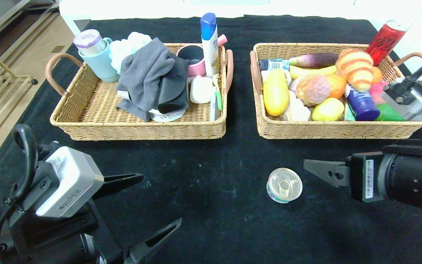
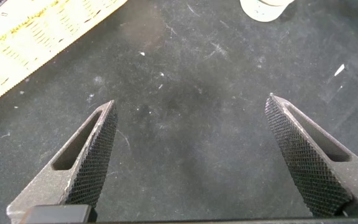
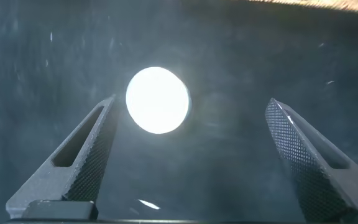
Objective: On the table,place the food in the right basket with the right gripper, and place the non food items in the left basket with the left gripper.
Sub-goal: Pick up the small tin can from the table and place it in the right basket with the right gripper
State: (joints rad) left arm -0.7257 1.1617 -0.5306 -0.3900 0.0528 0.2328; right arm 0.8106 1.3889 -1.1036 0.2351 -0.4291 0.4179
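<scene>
No lettering reads clearly; the red can (image 1: 385, 41) bears black script, and the right arm carries a barcode sticker (image 1: 369, 178).

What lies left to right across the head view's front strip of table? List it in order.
left gripper → pull-tab can → right gripper, both open and holding nothing, over the black table.

Woven wicker baskets (image 1: 141, 130), matt black cloth table (image 1: 211, 205)

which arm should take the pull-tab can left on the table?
Right. The can stands upright on the cloth in front of the right basket, and the open right gripper already faces it. The left gripper, open, sits farther off. Canned food goes right.
</scene>
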